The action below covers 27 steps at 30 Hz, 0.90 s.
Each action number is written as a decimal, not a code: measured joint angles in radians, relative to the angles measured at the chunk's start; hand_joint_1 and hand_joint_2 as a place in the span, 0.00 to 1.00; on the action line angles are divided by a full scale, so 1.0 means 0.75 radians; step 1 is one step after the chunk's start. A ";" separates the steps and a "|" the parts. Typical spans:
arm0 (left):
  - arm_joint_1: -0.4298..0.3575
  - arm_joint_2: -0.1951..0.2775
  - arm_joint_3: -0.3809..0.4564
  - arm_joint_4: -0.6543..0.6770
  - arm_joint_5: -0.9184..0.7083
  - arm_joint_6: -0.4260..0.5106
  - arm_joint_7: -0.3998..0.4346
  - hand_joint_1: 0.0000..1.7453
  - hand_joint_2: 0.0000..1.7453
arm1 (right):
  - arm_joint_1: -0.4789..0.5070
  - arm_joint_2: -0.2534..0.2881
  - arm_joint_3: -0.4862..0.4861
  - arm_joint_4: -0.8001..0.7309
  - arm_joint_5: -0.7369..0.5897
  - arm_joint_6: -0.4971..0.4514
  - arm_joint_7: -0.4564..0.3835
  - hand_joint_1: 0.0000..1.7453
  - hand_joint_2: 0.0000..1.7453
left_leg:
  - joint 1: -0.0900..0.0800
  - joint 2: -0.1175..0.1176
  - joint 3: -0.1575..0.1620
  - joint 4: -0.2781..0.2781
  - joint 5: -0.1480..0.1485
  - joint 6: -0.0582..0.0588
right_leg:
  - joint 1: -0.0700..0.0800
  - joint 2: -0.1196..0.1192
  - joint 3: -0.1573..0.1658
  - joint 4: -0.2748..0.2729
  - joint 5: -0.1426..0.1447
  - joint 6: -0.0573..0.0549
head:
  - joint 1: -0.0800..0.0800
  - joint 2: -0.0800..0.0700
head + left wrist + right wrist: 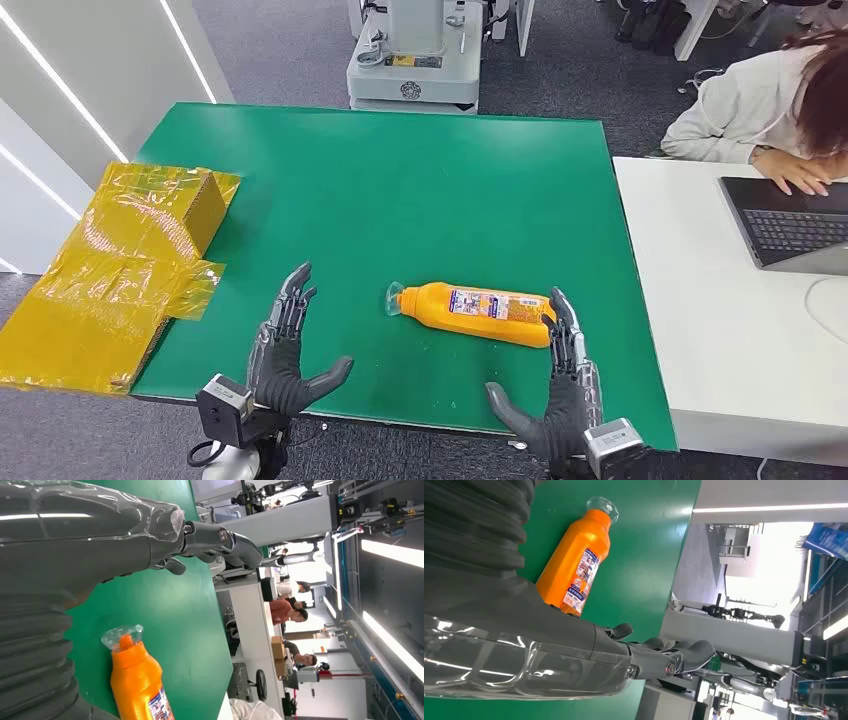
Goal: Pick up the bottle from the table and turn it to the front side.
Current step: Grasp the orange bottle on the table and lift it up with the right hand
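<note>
Yellow-taped cardboard box (120,270) at green table's (420,180) left edge; laptop (790,220) on white desk (720,330).

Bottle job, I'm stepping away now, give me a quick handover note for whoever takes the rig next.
Left hand: open, fingers spread, on the near side of the green table, well clear of the bottle.
Right hand: open, holding nothing, its fingertips well above the table, not touching the bottle.
Bottle: orange, lying on its side near the table's front edge, clear cap pointing toward the left hand, label showing on top.
Done: nothing yet; the bottle is not picked up.
Left: grasp it, probably with the right hand since it is nearest, lift it and turn it to the front side.
</note>
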 joint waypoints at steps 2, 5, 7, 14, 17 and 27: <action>0.000 -0.002 0.003 0.000 -0.002 -0.003 0.001 0.00 1.00 | -0.001 0.003 0.000 0.000 0.001 0.004 0.002 0.00 1.00 | 0.000 0.000 0.000 0.000 0.000 0.000 | 0.000 0.000 0.000 0.000 0.000 0.000 | 0.000 0.000; 0.000 -0.006 0.006 0.000 -0.005 -0.009 0.005 0.00 1.00 | -0.007 0.012 -0.001 0.000 0.004 0.017 0.007 0.00 1.00 | 0.000 0.000 0.000 0.000 0.000 0.000 | 0.000 0.000 0.000 0.000 0.000 0.000 | 0.000 0.000; 0.000 -0.009 0.007 0.000 -0.006 -0.010 0.007 0.00 1.00 | -0.011 0.017 -0.003 0.000 0.006 0.024 0.009 0.00 1.00 | 0.000 0.000 0.000 0.000 0.000 0.000 | 0.000 0.000 0.000 0.000 0.000 0.000 | 0.000 0.000; 0.000 -0.015 0.007 -0.001 -0.015 -0.012 0.016 0.00 1.00 | -0.022 0.037 -0.024 0.000 0.016 0.048 0.021 0.00 1.00 | 0.000 0.000 0.000 0.000 0.000 0.000 | 0.000 0.000 0.000 0.000 0.000 0.000 | 0.000 0.000; 0.000 -0.019 0.007 -0.002 -0.028 -0.022 0.033 0.00 1.00 | -0.027 0.039 -0.032 0.000 0.017 0.050 0.022 0.00 1.00 | 0.000 0.000 0.000 0.000 0.000 0.000 | 0.000 0.000 0.000 0.000 0.000 0.000 | 0.000 0.000; -0.007 -0.039 0.008 -0.002 -0.043 -0.051 0.049 0.00 1.00 | -0.022 0.040 -0.047 -0.003 0.036 0.048 0.022 0.00 1.00 | 0.000 0.000 0.000 0.000 0.000 0.000 | 0.000 0.000 0.000 0.000 0.000 0.000 | 0.000 0.000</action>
